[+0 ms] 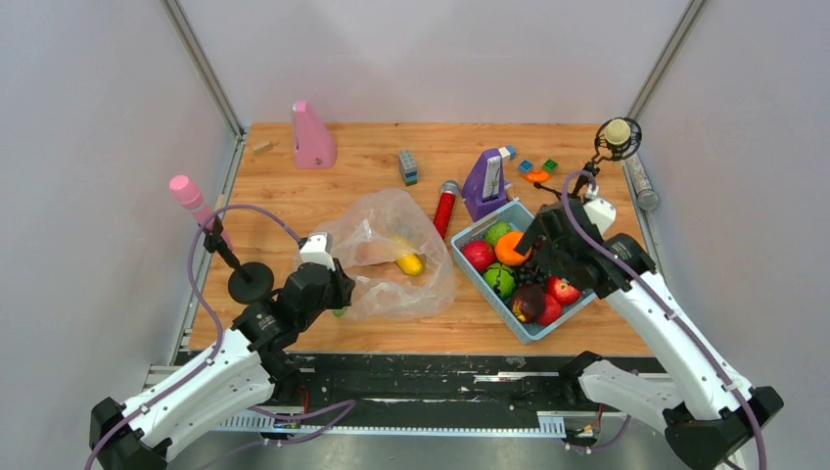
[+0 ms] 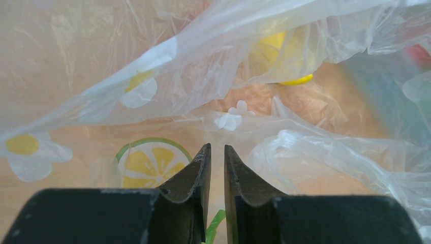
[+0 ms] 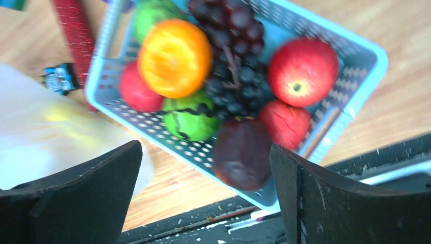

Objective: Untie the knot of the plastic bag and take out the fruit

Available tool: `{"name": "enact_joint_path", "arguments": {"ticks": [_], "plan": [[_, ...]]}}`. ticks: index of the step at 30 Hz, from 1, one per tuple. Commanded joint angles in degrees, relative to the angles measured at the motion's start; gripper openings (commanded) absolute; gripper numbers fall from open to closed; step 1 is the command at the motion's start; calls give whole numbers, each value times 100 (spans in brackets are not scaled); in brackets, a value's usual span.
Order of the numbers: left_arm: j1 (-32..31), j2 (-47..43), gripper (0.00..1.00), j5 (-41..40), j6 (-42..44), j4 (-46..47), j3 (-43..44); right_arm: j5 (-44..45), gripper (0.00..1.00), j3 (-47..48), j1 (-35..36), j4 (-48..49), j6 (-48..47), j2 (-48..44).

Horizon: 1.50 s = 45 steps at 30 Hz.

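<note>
Lying mid-bench toward the near edge, the clear, crinkly, flower-printed plastic bag [image 1: 431,279] holds a yellow toy banana [image 1: 409,262] and a peach-coloured piece [image 1: 370,253]. The left gripper [image 2: 214,150] sits at the bag's near-left side, jaws drawn almost together (whether film is pinched cannot be told). The right gripper [image 3: 206,150] hangs released, jaws wide, above the light-blue perforated plastic basket [image 3: 363,71] of mixed toy fruit, toward the right edge.

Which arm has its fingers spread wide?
The right arm's fingers, gaping over the tray. The left arm's fingers are almost together, against the bag.
</note>
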Motion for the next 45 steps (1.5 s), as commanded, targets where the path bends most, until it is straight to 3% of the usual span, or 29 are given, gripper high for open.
{"name": "enact_joint_path", "arguments": {"ticks": [1, 8, 11, 15, 24, 34, 45], "plan": [[-9, -24, 23, -170, 89, 46, 273, 192, 100, 1113, 506, 516, -1182, 620], [-8, 32, 24, -145, 41, 123, 188, -207, 91, 2530, 2436, 2108, -2815, 2082], [-8, 48, 23, -134, 36, 185, 130, -807, 86, 3043, 2803, 2548, -3057, 2777], [-8, 81, 23, -113, 23, 233, 69, -1541, 76, 3389, 2898, 2828, -2867, 3567], [-8, 78, 22, -33, -123, 412, -209, -2007, 62, 3110, 3006, 3169, -2212, 4475], [-8, 143, 15, 21, -280, 758, -503, -999, 58, 3203, 2802, 3157, -1930, 5286], [-8, 211, 11, 50, -305, 922, -712, -745, 61, 3682, 2521, 3240, -2092, 6004]]}}
